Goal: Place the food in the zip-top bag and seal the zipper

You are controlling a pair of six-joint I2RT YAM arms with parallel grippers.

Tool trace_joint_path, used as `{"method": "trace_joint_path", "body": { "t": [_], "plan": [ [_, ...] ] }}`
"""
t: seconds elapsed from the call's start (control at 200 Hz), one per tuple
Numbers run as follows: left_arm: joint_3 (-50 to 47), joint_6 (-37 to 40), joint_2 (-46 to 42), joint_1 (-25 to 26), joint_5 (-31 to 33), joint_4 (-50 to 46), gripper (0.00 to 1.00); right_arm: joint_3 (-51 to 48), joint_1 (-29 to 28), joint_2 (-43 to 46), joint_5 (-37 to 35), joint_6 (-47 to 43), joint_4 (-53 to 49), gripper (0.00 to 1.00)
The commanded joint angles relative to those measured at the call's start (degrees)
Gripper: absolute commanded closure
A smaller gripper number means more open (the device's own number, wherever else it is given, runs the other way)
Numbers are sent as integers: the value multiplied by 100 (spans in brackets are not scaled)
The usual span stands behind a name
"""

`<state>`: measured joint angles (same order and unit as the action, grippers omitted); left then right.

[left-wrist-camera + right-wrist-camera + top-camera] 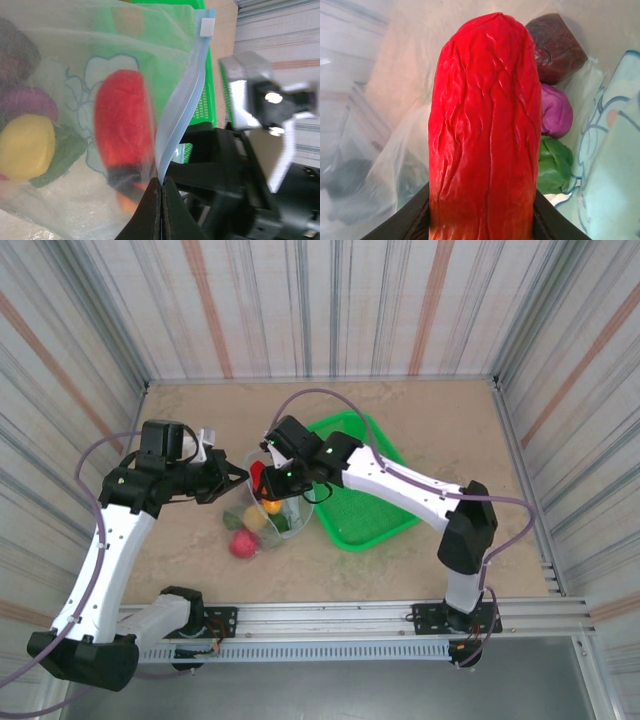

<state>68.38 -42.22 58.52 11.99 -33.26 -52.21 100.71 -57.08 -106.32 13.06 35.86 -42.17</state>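
Beige table (190, 560), striped walls all round. The zip-top bag (290, 512), beside the green basket (380, 525), is held up by the left gripper (161, 200), pinched tight on its zipper (182, 100). Red food (487, 125) is clamped in the right gripper (265, 478) inside the bag's mouth; release looks needed next.

The top view is bright and evenly lit, with only faint soft shadows on the table (420, 430) under the arms. In the left wrist view, the film of the zip-top bag (75, 45) hazes the colours behind it, and the right arm (260, 100) is blurred with blown-out white patches. In the right wrist view, the red toy food (485, 125) is sharp and the left background is milky and unfocused.
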Motion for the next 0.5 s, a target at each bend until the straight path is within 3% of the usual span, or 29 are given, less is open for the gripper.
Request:
{"method": "trace_joint_path", "body": {
  "t": [0.0, 0.281, 0.346, 0.441, 0.496],
  "plan": [
    [124, 3, 23, 5, -112, 140, 100, 226, -49, -313, -472, 700, -230, 63],
    [141, -12, -1, 5, -112, 143, 100, 634, -73, -953, -651, 1288, -103, 55],
    [127, 0, -6, 10, -111, 149, 100, 634, -82, -999, -679, 1270, -55, 49],
    [113, 21, -10, 5, -89, 131, 100, 634, -93, -958, -843, 1228, -73, 31],
    [90, 25, -8, 5, -85, 132, 100, 634, -93, -906, -844, 1172, -88, 29]
  ]
}}
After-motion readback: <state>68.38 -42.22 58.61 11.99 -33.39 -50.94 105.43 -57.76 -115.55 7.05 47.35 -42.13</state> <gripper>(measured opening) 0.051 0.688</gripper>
